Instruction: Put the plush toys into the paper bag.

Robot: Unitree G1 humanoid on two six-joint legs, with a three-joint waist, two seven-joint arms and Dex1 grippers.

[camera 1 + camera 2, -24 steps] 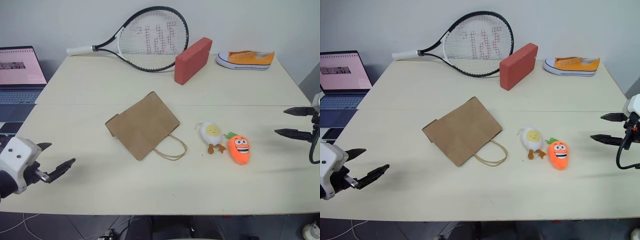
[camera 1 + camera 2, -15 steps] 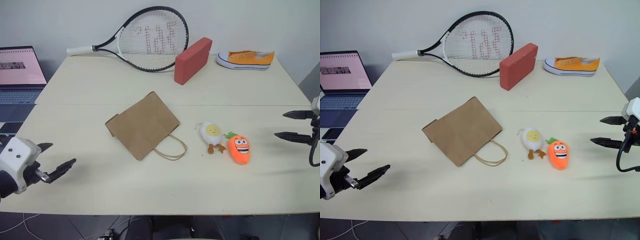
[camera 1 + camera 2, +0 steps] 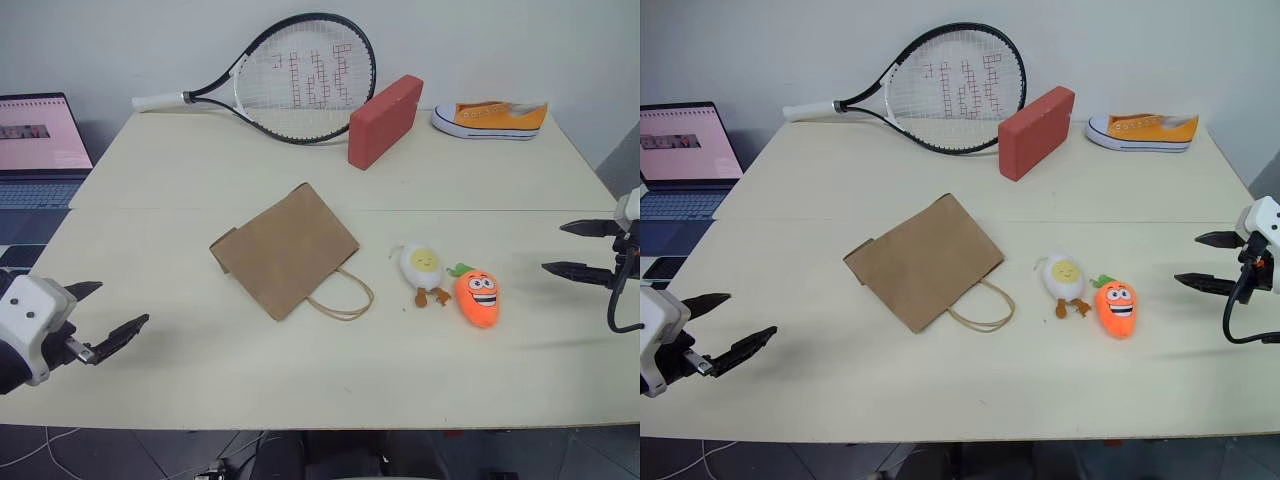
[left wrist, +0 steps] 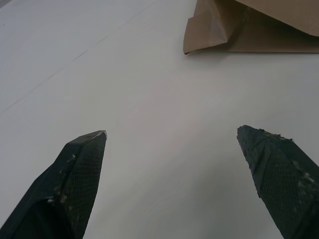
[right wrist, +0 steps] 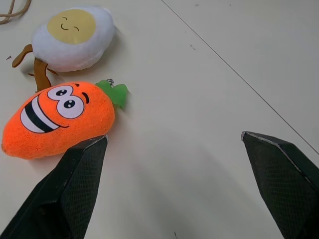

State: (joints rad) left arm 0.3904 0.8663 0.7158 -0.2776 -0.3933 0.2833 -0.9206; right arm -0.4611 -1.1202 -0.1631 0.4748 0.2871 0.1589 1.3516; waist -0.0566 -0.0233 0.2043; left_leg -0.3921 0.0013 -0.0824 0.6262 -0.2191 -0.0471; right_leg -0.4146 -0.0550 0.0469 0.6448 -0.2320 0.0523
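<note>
A: Where does the paper bag (image 3: 285, 250) lie, and is anything in it?

B: It lies flat on the table (image 3: 200, 170), its loop handles toward the toys, ahead of the left gripper (image 3: 104, 315) and well apart from it. It looks flattened; its inside cannot be seen.

A: And the plush toys?

B: The egg plush (image 3: 423, 268) and the carrot plush (image 3: 478, 296) lie side by side, just touching, between the bag and the right gripper (image 3: 581, 248); the carrot is nearer that gripper.

A: The grippers?

B: Both hang spread wide, each grasping nothing.
</note>
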